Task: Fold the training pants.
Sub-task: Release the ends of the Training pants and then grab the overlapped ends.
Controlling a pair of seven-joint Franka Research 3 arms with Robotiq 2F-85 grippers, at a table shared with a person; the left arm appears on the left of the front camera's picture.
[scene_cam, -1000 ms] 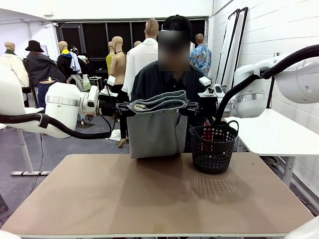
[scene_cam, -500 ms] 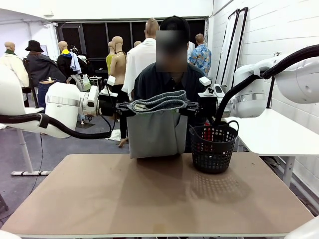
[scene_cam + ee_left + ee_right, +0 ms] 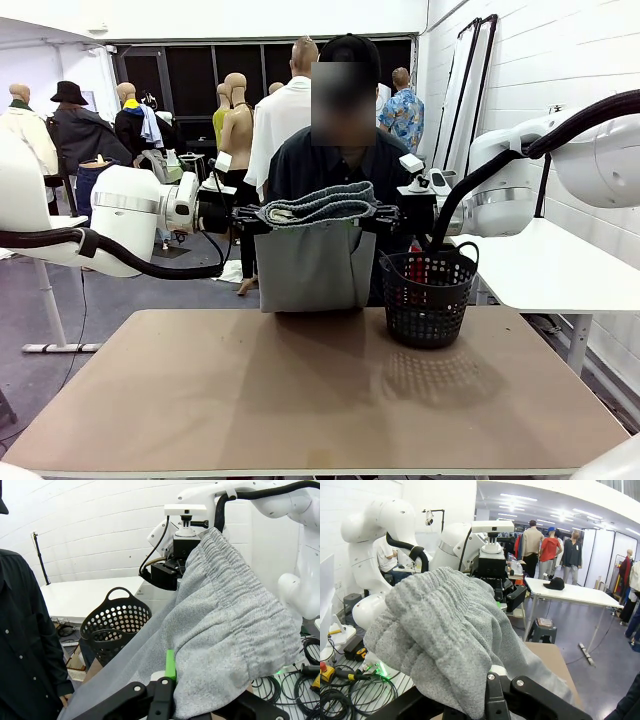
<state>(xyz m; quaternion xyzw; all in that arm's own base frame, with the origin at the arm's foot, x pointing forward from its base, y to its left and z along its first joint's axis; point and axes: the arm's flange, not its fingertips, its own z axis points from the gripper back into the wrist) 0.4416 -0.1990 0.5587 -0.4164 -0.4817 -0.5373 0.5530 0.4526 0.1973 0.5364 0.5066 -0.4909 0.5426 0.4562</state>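
Aloft, training pants beside basket

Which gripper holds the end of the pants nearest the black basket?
The right gripper, shut on the training pants at the waistband, close above the basket; the left gripper clamps the other end.

Light grey training pants; black perforated basket; tan table.

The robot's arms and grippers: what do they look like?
The left arm and right arm are white and rounded, each with a thick black cable running along it. The left gripper and right gripper are black; a green pad shows on the left one.
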